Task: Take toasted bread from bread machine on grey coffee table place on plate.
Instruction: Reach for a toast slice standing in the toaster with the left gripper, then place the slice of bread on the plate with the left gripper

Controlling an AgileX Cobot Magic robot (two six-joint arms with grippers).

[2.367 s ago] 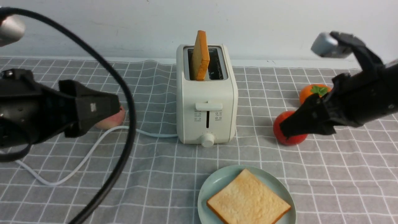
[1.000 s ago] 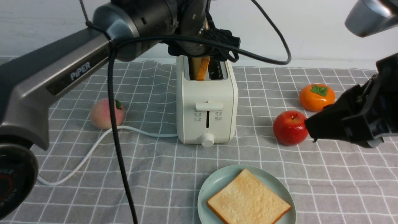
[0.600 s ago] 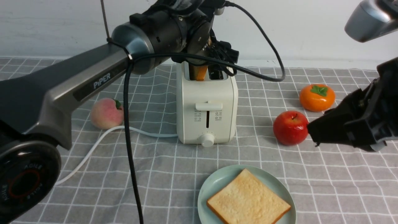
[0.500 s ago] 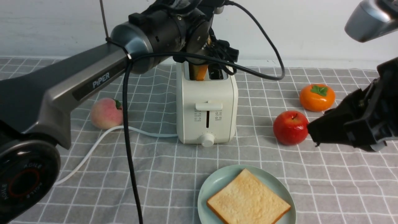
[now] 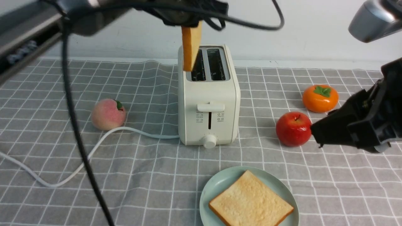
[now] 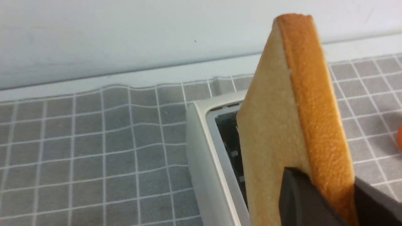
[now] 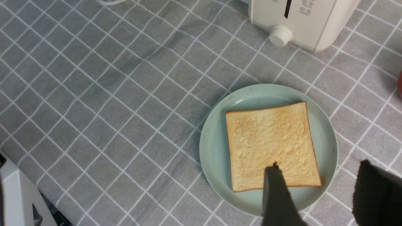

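**Desk:** What has the left gripper [image 6: 323, 180] got?

**Reporter:** It is clamped on a toast slice [image 5: 191, 47], held upright just above the bread machine [image 5: 209, 103] and its two empty slots.

**Desk:** And the right gripper [image 7: 318, 164]?

**Reporter:** Its jaws are apart and empty, to the right of the plate [image 5: 220, 182]. A second slice [image 5: 251, 201] lies flat on the plate, on the grey coffee table [image 5: 150, 175] in front of the machine.

1. The grey coffee table [image 5: 150, 175] wears a grey cloth with a white grid, rippled toward the back.
2. The cream bread machine [image 5: 209, 103] stands upright at the middle.
3. Its white cord [image 5: 163, 137] trails left across the cloth, passing just in front of a peach [image 5: 107, 114].
4. The mint-green plate [image 5: 220, 179] sits at the near edge, in front of the bread machine.
5. A red apple [image 5: 292, 128] and, behind it, an orange persimmon [image 5: 319, 99] lie to the right.
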